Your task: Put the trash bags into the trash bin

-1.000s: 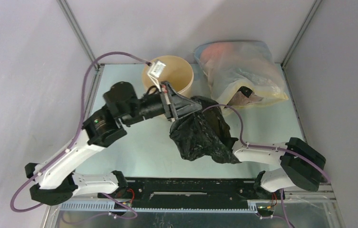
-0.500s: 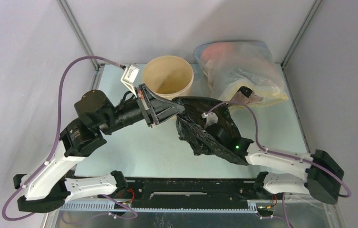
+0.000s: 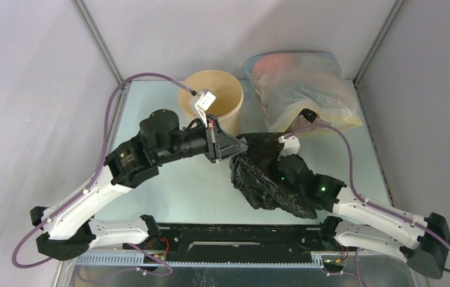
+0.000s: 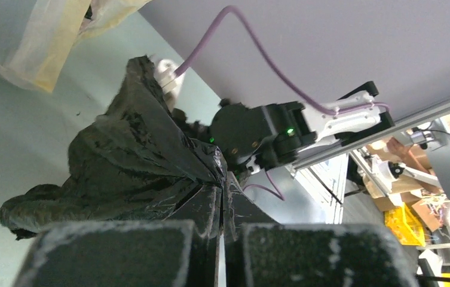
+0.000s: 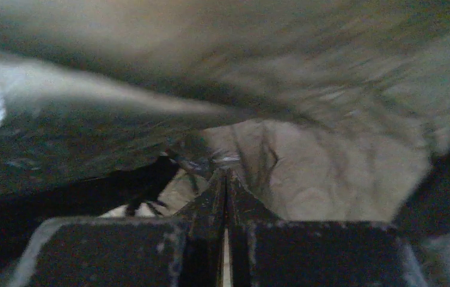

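The trash bag (image 3: 262, 179) is glossy, black and crinkled, and hangs between my two grippers just right of the table's middle. My left gripper (image 3: 244, 145) is shut on its upper left edge, as the left wrist view (image 4: 223, 181) shows with the film (image 4: 132, 161) bunched at the fingertips. My right gripper (image 5: 225, 173) is shut and empty inside the same bag, and bag film fills that view. From above its fingers are buried in the bag's folds. The trash bin (image 3: 211, 92), round and tan, stands upright behind my left gripper, apart from the bag.
A large translucent whitish-yellow bag (image 3: 302, 89) with pinkish contents lies at the back right and also shows in the left wrist view (image 4: 28, 36). Grey walls with metal posts close the back and sides. Purple cables loop off both wrists.
My left gripper swung left, then back right and slightly nearer with the bag's edge. My right arm stretched in from the right and its wrist moved up into the bag.
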